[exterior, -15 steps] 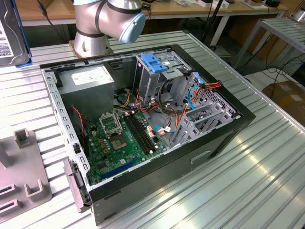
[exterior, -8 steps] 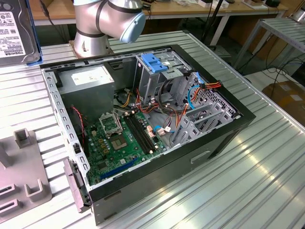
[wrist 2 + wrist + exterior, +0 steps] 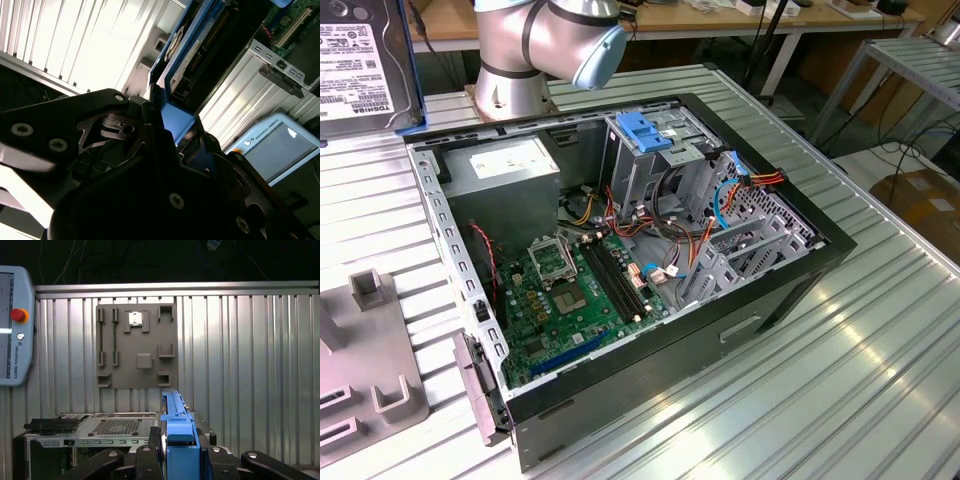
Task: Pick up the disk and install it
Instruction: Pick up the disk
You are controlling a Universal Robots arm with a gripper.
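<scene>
hand [image 3: 179, 446]: clenched on the blue bracket [image 3: 178, 432] of the disk [image 3: 358, 60]
disk: aloft, outside the computer case [image 3: 650, 365], off its power-supply corner
computer case: lid off, lying on the worktop [image 3: 880, 330]

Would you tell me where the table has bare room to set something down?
Bare table lies at the exterior view's right of the computer case. At that view's left the grey fixture plate crowds it; cables fill the case.

A robotics lab, this. There's a robot arm [image 3: 525, 45] on a ribbed metal table [image 3: 880, 380], an open computer case [image 3: 720, 340], workbenches [image 3: 670, 22] behind.
</scene>
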